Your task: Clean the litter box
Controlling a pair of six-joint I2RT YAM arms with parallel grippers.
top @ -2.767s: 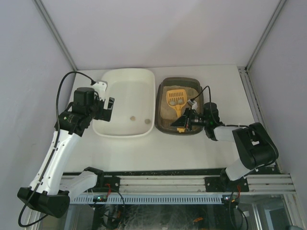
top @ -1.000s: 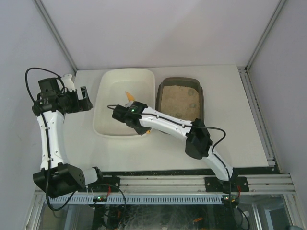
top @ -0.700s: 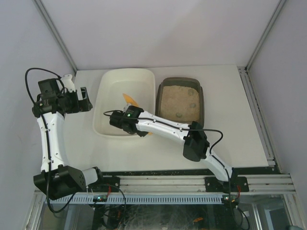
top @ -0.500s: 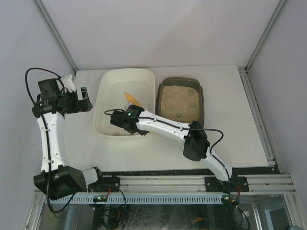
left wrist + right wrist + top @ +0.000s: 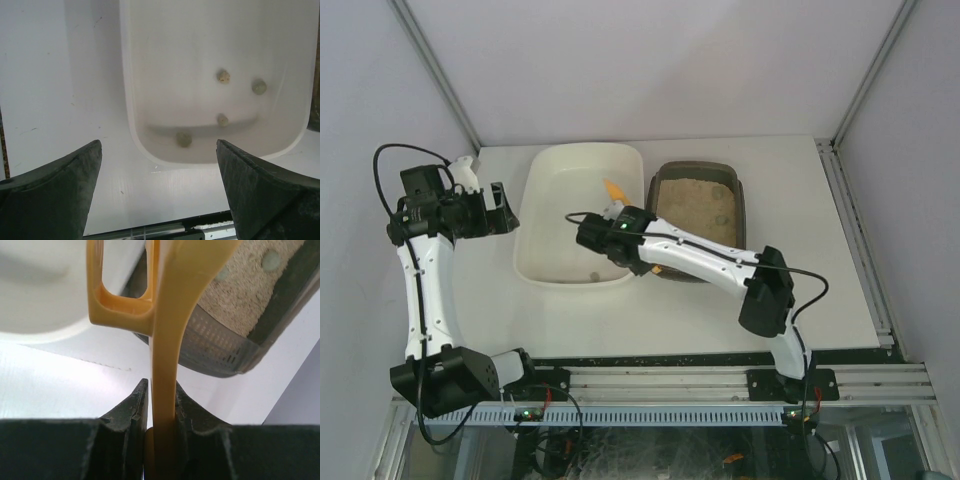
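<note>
The litter box [image 5: 695,167] is a dark brown tray holding beige litter [image 5: 705,205], right of the white tub [image 5: 532,200]. My right gripper [image 5: 618,209] hovers over the tub's right rim, shut on the handle of a yellow scoop [image 5: 613,187]. In the right wrist view the scoop handle [image 5: 165,365] is pinched between the jaws of the right gripper [image 5: 161,386], with the litter box wall [image 5: 215,345] and two greenish clumps [image 5: 271,260] beyond. My left gripper [image 5: 498,212] stands open over the table left of the tub, holding nothing.
Several round clumps [image 5: 223,76] lie on the tub floor [image 5: 165,65], seen past my left gripper [image 5: 157,146]. The metal rail [image 5: 650,385] runs along the near table edge. Frame posts and grey walls close in the back and sides.
My right arm has swung left with the scoop, from over the litter box to the tub's right rim beside it. The left arm has shifted a little to the left.
</note>
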